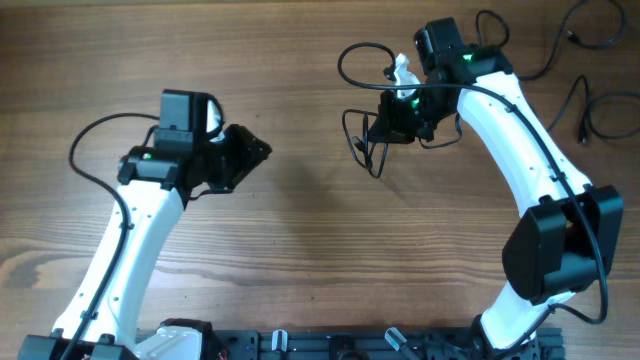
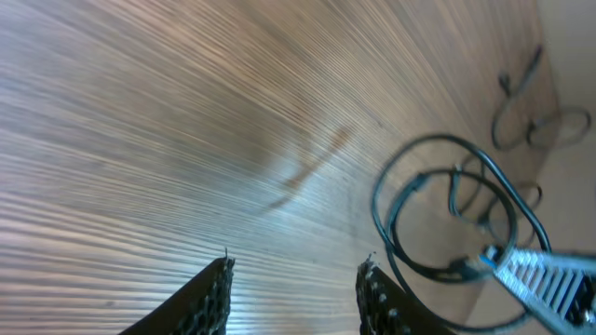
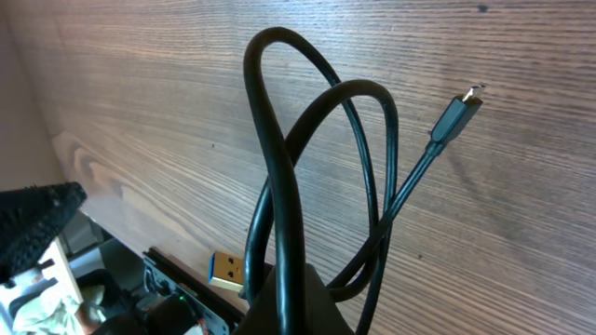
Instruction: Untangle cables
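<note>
A black cable [image 1: 358, 140] hangs in loops from my right gripper [image 1: 380, 128], just right of the table's back middle. In the right wrist view the right gripper [image 3: 294, 300] is shut on this cable [image 3: 279, 177]. The loops rise above the fingers. A gold and blue USB plug [image 3: 226, 268] sticks out on the left, and a small plug [image 3: 461, 110] dangles on the right. My left gripper [image 1: 262, 150] is off to the left, apart from the cable. In its own view the left gripper [image 2: 293, 265] is open over bare wood, with the looped cable [image 2: 447, 214] ahead on the right.
More black cables lie at the table's back right corner [image 1: 600, 35] and just below it [image 1: 597, 110]; the left wrist view shows them far off [image 2: 531, 121]. A black base rail [image 1: 350, 345] runs along the front edge.
</note>
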Robot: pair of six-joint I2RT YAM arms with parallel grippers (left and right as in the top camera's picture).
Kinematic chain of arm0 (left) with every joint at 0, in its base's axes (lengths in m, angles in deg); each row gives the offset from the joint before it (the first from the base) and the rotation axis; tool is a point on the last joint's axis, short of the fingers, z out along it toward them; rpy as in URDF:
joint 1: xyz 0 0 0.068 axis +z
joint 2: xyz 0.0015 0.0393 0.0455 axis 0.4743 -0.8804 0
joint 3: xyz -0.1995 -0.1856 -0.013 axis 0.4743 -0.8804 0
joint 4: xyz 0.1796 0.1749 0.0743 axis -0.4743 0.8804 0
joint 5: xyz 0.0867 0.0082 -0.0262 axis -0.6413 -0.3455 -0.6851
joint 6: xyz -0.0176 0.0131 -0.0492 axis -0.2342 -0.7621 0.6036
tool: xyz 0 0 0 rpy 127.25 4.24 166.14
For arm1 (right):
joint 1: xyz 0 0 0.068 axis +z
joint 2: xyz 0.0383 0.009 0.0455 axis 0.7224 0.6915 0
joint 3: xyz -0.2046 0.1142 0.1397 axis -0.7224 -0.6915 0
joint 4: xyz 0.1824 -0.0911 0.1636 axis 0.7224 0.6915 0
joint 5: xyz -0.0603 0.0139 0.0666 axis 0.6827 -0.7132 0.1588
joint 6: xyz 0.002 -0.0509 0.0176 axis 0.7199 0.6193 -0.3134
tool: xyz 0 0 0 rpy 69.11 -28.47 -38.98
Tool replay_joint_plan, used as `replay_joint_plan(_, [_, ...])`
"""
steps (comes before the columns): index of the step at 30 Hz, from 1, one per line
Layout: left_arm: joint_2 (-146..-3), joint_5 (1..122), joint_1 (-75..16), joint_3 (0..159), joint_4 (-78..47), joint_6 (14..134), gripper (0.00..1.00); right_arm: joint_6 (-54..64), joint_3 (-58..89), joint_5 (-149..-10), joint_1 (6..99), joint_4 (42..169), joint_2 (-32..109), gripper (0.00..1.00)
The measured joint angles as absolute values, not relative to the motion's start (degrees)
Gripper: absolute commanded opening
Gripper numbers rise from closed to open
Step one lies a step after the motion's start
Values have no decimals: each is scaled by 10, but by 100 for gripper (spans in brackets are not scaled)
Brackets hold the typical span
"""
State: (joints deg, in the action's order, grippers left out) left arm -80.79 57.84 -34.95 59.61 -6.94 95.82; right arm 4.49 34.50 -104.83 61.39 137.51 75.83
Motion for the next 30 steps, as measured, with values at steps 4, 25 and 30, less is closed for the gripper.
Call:
replay_joint_plan(4, [-808,572,-315,596,-57,958,48,40,345,-1044,614,1369,758,4])
replay_joint_plan(25, [-808,729,-309,596,-86,898,73,8,345,-1376,614,1259,758,4])
replay_joint_plan(30, [-808,757,-309,596,-112,897,74,8,345,-1459,615,1244,758,4])
